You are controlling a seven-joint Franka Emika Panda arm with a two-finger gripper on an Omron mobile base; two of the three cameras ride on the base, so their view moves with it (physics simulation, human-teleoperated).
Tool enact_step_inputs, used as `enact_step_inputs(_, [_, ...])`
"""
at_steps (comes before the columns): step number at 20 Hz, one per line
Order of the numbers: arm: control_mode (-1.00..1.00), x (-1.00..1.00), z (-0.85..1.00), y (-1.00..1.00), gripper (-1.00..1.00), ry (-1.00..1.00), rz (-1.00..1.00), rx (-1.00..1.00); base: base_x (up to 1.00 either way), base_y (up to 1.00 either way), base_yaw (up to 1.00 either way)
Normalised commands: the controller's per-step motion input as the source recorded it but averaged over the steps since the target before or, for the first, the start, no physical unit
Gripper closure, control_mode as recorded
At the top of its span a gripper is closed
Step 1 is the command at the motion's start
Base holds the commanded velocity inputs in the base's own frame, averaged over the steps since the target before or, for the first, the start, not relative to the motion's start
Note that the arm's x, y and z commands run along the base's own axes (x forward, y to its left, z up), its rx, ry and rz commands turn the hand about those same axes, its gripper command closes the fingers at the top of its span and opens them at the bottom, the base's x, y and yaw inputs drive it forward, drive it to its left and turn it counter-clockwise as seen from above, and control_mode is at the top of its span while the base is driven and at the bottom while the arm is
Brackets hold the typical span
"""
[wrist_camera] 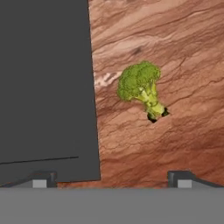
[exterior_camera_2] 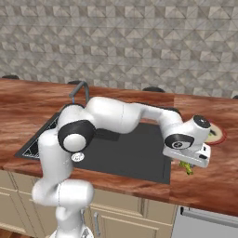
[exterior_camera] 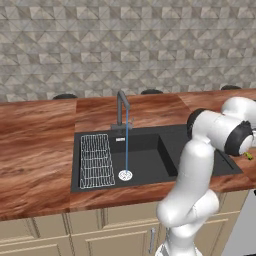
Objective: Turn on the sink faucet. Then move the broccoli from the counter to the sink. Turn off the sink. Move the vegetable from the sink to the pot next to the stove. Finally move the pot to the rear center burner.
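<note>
Water ran from the faucet (exterior_camera: pixel 121 103), so fetching the broccoli (wrist_camera: pixel 141 89) seemed the step in hand. It lay on the counter (wrist_camera: pixel 175 52) just right of the sink (wrist_camera: pixel 43 87), below the open, empty gripper (wrist_camera: pixel 111 177), which needed to descend and centre over it.
</note>
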Motion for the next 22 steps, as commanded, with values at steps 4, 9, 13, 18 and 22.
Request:
enact_step_inputs(4, [-1.0,0.38,-0.21,-0.18,-1.0,0.01,0.07,0.0,0.0,0.0,0.0])
enact_step_inputs(9, [-1.0,0.31,-0.24,-0.18,-1.0,0.0,0.07,0.0,0.0,0.0,0.0])
enact_step_inputs(13, [-1.0,0.29,-0.25,-0.15,-1.0,0.01,0.08,0.0,0.0,0.0,0.0])
enact_step_inputs(18, [-1.0,0.26,-0.3,0.0,-1.0,0.01,0.08,-0.01,0.0,0.0,0.0])
enact_step_inputs(22, [-1.0,0.21,-0.34,0.0,-1.0,0.0,0.06,-0.02,0.0,0.0,0.0])
